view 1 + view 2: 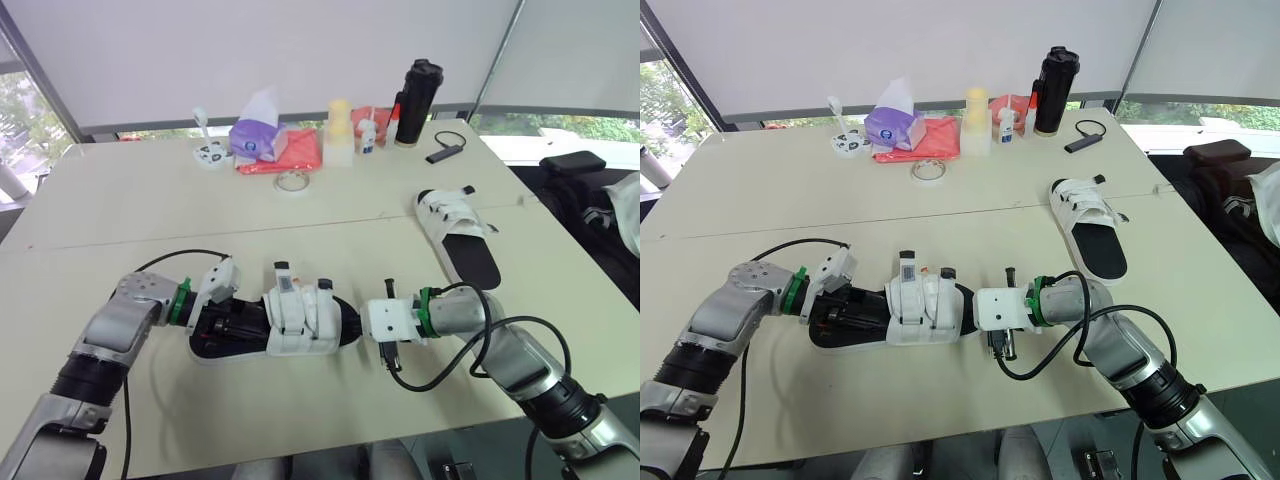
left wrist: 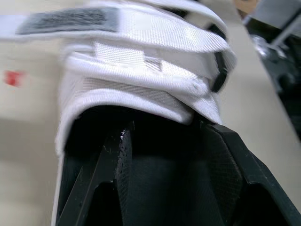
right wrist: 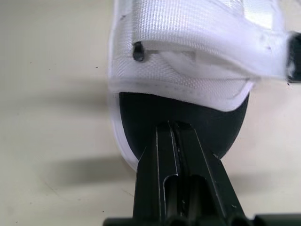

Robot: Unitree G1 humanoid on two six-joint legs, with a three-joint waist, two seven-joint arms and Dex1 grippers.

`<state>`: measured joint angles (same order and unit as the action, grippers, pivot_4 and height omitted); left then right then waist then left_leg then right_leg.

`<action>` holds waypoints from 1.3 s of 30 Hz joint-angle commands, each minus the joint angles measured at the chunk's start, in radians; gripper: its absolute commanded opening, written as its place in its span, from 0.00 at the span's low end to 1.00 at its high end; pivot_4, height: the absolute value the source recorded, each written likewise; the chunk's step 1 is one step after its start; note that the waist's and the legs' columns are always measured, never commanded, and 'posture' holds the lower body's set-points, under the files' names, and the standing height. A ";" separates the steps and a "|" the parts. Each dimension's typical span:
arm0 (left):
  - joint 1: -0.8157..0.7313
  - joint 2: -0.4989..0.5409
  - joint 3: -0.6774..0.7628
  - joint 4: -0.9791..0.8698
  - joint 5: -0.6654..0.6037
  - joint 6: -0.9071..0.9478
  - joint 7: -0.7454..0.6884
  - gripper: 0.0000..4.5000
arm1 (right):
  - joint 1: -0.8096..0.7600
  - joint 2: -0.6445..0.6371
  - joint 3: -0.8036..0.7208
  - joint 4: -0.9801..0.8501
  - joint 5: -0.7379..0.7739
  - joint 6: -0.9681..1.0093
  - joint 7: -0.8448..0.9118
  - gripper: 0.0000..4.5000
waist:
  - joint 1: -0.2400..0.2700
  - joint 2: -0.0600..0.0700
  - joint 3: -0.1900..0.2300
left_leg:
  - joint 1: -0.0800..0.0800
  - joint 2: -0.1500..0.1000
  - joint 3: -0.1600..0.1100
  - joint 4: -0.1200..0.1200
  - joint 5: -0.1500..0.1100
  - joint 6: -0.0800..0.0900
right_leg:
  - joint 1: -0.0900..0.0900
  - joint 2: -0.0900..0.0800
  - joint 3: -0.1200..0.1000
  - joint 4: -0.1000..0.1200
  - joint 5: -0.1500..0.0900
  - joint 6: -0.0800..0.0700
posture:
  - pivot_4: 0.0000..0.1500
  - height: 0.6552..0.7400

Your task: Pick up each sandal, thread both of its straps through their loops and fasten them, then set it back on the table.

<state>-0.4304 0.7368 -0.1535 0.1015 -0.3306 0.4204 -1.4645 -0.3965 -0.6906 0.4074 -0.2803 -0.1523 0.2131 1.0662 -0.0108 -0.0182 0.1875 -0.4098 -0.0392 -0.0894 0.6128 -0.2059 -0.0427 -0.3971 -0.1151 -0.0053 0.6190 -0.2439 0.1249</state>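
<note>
Sandals number two. The near sandal (image 1: 300, 320) lies flat on the table between both grippers, seemingly braced for strap work. The left gripper (image 2: 167, 139), fingers spread, reaches into the heel end under the white straps. The right gripper (image 3: 171, 127), fingers pressed together, butts against the toe. The far sandal (image 1: 455, 232) rests well beyond the right gripper. Each carries two straps.

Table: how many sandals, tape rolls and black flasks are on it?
Sandals: 2, the near sandal and the far sandal
Tape rolls: 1
Black flasks: 1
Total: 4
</note>
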 commanded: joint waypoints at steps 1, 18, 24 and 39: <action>-0.028 -0.001 0.011 0.035 0.027 -0.059 0.031 0.52 | 0.003 -0.001 0.011 0.006 -0.004 0.004 0.009 0.00 | 0.000 0.000 0.000 | 0.000 0.000 0.000 0.000 0.000 0.000 | 0.000 0.000 0.000 0.000 0.000 0.000 | 1.00 1.00; -0.067 0.047 0.063 0.042 -0.108 0.107 -0.036 0.52 | -0.026 -0.064 -0.047 -0.057 0.024 0.023 0.046 0.00 | -0.001 0.000 0.001 | 0.000 0.000 0.000 0.000 0.000 0.000 | 0.000 0.000 0.000 0.000 0.000 0.000 | 1.00 1.00; -0.045 0.082 0.063 0.027 -0.110 0.112 -0.048 0.52 | -0.043 -0.084 -0.069 -0.082 0.047 0.041 0.062 0.00 | -0.002 0.001 0.001 | 0.000 0.000 0.000 0.000 0.000 0.000 | -0.001 0.000 0.000 0.000 0.000 0.000 | 1.00 1.00; 0.009 0.101 0.087 -0.097 -0.192 0.234 -0.025 0.51 | -0.111 -0.042 -0.202 -0.092 0.317 0.245 0.091 0.18 | -0.006 0.001 0.003 | -0.002 0.000 0.000 -0.001 0.000 0.000 | -0.003 0.000 0.000 0.000 0.000 0.000 | 1.00 1.00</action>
<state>-0.4314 0.8197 -0.0913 0.0285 -0.5016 0.6447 -1.4934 -0.4824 -0.7388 0.2484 -0.3351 0.1130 0.4298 1.1549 -0.0171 -0.0168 0.1901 -0.4121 -0.0388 -0.0888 0.6120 -0.2059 -0.0426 -0.4006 -0.1155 -0.0048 0.6194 -0.2439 0.1249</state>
